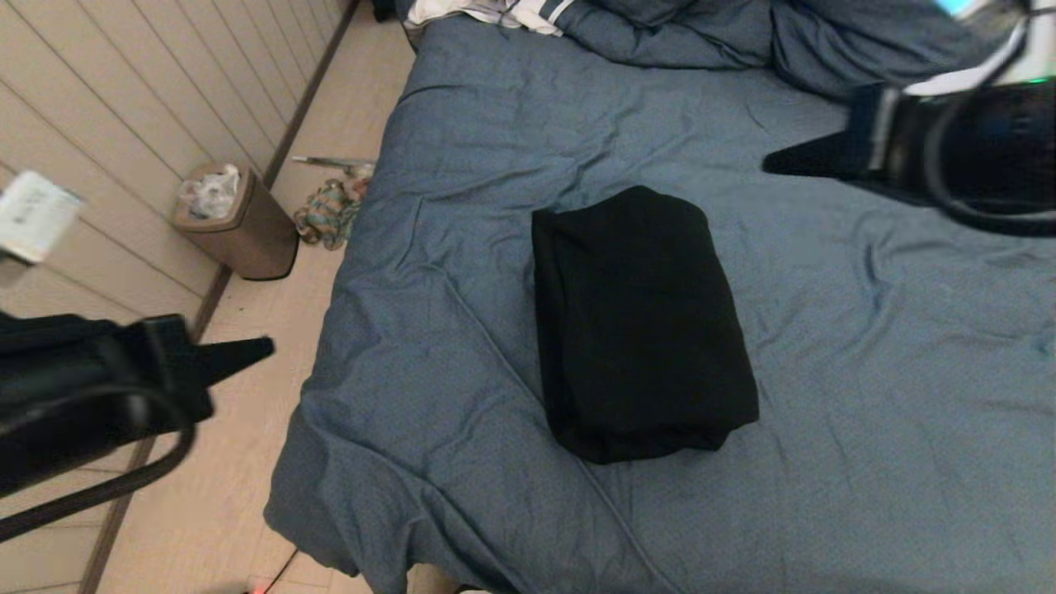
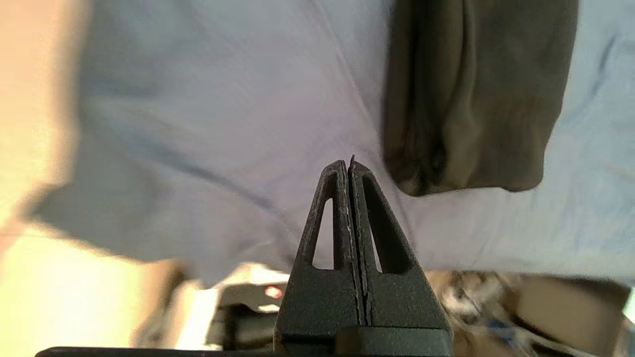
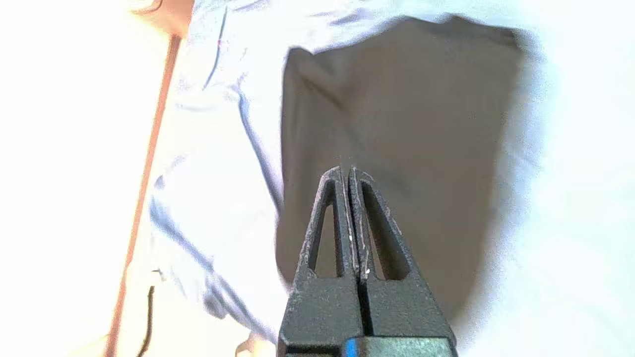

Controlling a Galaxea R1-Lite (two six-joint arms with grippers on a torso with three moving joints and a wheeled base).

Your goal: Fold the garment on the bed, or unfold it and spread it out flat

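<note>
The black garment (image 1: 639, 326) lies folded into a compact thick rectangle in the middle of the slate-blue bed (image 1: 495, 165). It also shows in the left wrist view as a dark bundle (image 2: 471, 94) and in the right wrist view as a broad dark patch (image 3: 397, 124). My left gripper (image 1: 266, 346) hangs shut over the floor, left of the bed and well apart from the garment. My right gripper (image 1: 771, 162) is raised above the bed, to the right of and beyond the garment, shut and holding nothing. Both pairs of fingertips are pressed together with nothing between them (image 2: 349, 166) (image 3: 347, 173).
A brown waste bin (image 1: 239, 223) stands by the wall on the left, with a multicoloured rag (image 1: 330, 210) on the floor beside it. White striped cloth (image 1: 495, 12) and rumpled blue bedding (image 1: 701, 33) lie at the bed's far end. The bed's near-left corner (image 1: 285, 503) overhangs the floor.
</note>
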